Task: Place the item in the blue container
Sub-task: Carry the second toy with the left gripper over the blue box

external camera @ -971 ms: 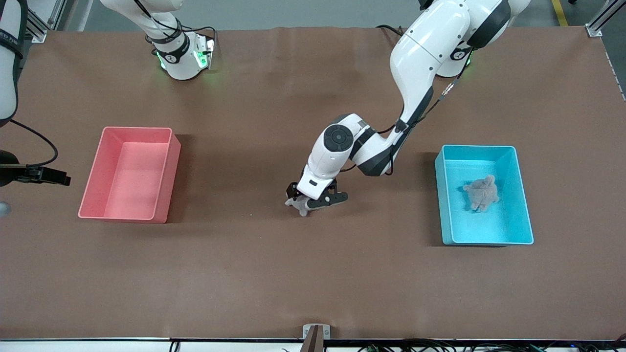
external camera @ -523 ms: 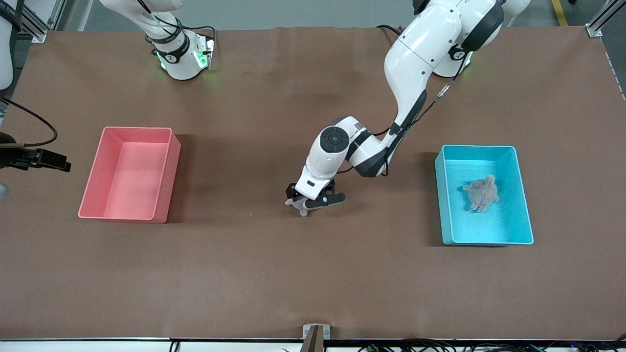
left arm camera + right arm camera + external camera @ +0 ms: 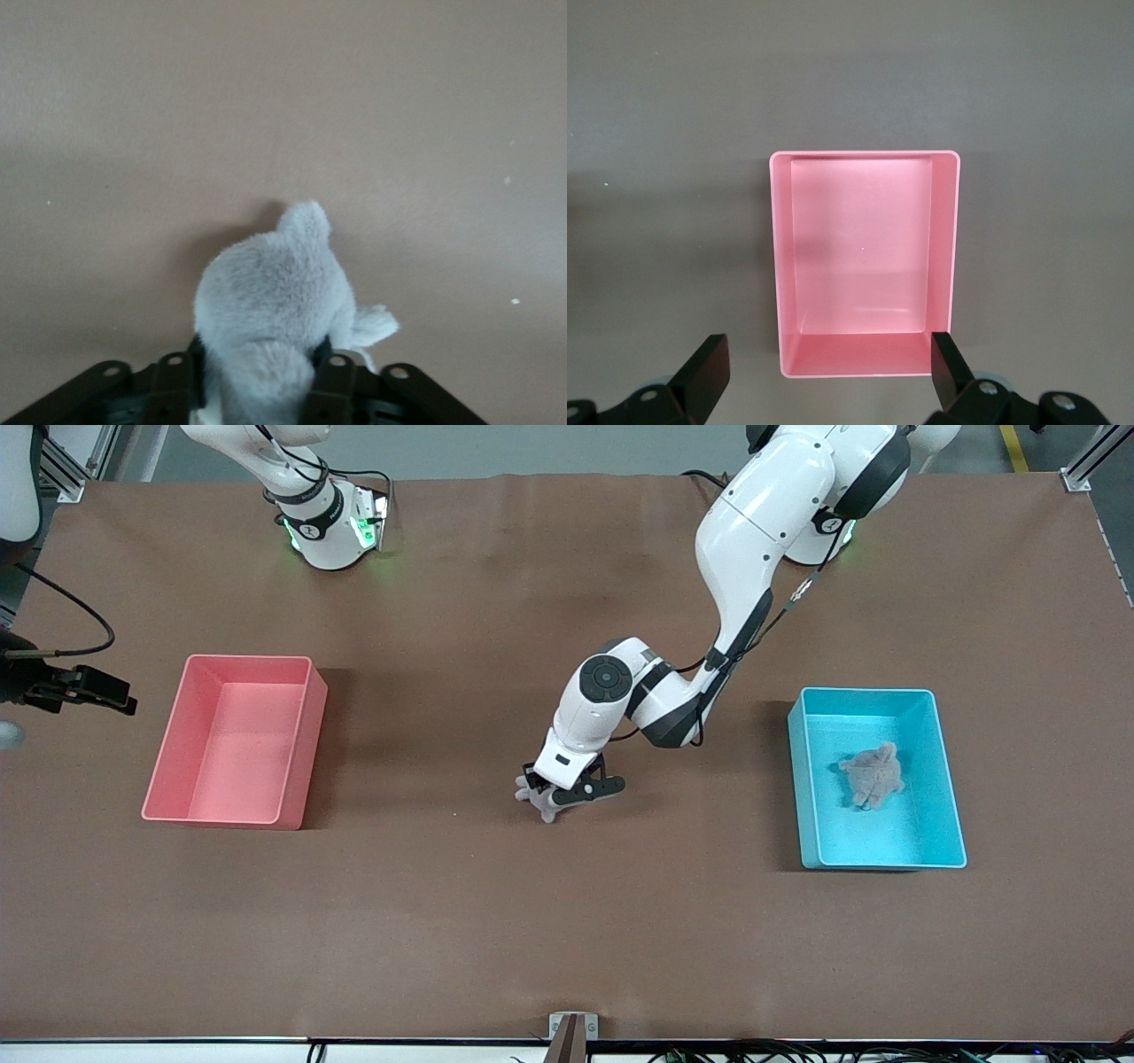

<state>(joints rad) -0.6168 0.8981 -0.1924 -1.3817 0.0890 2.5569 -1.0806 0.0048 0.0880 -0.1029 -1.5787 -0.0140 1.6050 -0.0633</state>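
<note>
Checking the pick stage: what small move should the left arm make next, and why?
Probably lift straight up: the left gripper is closing on the grey plush toy, which sits low at the table, and the blue bin has tall walls.

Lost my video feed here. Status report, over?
Left gripper closing on grey plush toy at table centre. Right gripper open, waiting above pink bin. Blue container holds another plush. Path unobstructed.

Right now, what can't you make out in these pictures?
- Grey plush toy: the left gripper covers most of it in the front view; the left wrist view cuts off its lower part.
- Brownish toy in the blue container: too small to identify.
- Right gripper: partly out of the front view; its fingertips frame the pink bin.
</note>
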